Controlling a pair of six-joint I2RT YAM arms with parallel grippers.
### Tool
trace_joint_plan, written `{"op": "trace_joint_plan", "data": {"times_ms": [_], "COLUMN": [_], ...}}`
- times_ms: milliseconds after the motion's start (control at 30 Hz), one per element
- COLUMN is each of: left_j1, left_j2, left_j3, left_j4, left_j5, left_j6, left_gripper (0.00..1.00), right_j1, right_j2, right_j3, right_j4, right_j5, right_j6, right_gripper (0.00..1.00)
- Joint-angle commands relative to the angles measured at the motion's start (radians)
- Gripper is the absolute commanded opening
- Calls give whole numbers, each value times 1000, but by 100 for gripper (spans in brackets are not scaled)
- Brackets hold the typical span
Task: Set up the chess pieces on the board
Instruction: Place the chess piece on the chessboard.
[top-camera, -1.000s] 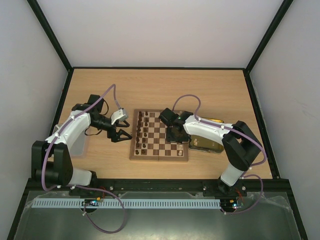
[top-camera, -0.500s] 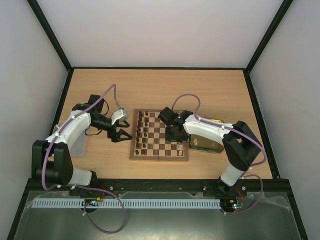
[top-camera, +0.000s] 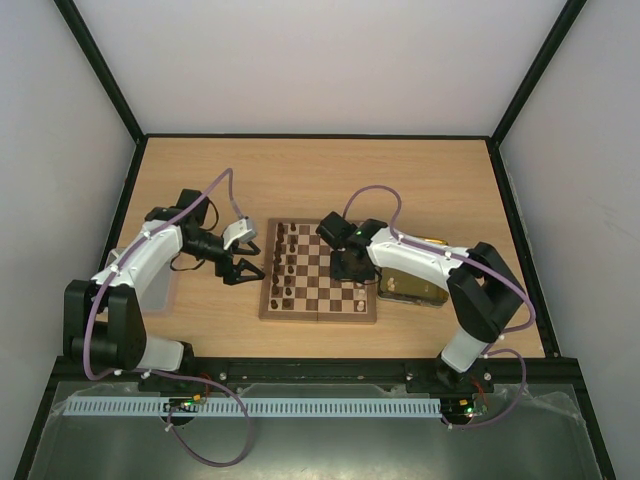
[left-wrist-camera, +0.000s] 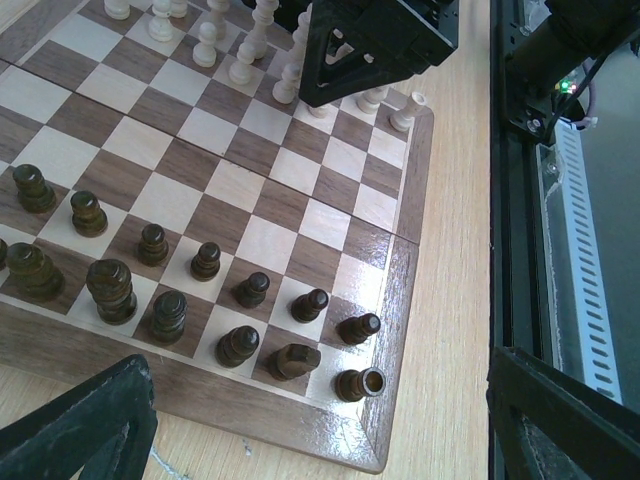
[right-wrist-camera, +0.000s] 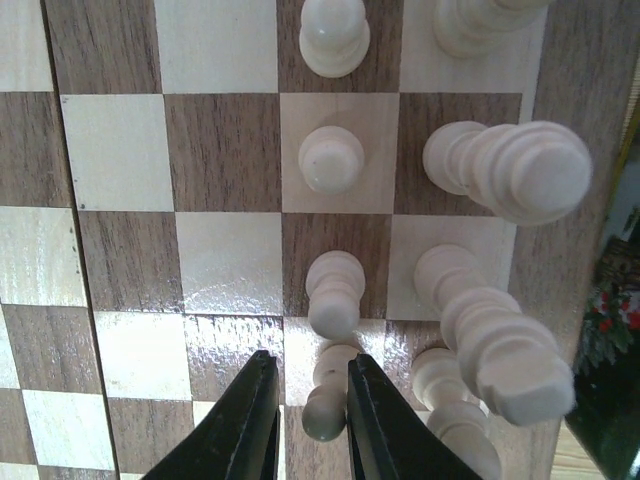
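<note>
The right gripper (right-wrist-camera: 308, 362), loosened, straddles a cream wooden pawn (right-wrist-camera: 325, 415) on the checked wooden chessboard (right-wrist-camera: 220, 150) (near its right rim); the left gripper (top-camera: 248, 262) gapes beside it

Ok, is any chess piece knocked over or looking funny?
Maybe one. In the left wrist view, a dark piece in the board's edge row, second from the corner, looks slumped sideways while its neighbours stand upright. It could just be a horse-shaped piece; I cannot tell for sure.
</note>
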Motion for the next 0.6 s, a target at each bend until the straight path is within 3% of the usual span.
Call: {"op": "trace_joint_plan", "data": {"times_ms": [0, 233, 367, 567], "left_j1": [-4, -12, -15, -20], "left_j2": [9, 9, 7, 4], "left_j3": [21, 23, 23, 26], "left_j4": [3, 8, 9, 16], "left_j5": [25, 20, 21, 16], "left_j6": [8, 0, -4, -11], "left_gripper": [90, 90, 90, 90], "right_j1": [-3, -3, -7, -127], "right_j2": [-42, -83, -130, -233], "right_j3": [27, 61, 100, 19], "right_j4": [-60, -108, -195, -231], "right_j5": [36, 17, 114, 152], "right_j6": [2, 12, 17, 6], "right_gripper": [19, 19, 19, 24]}}
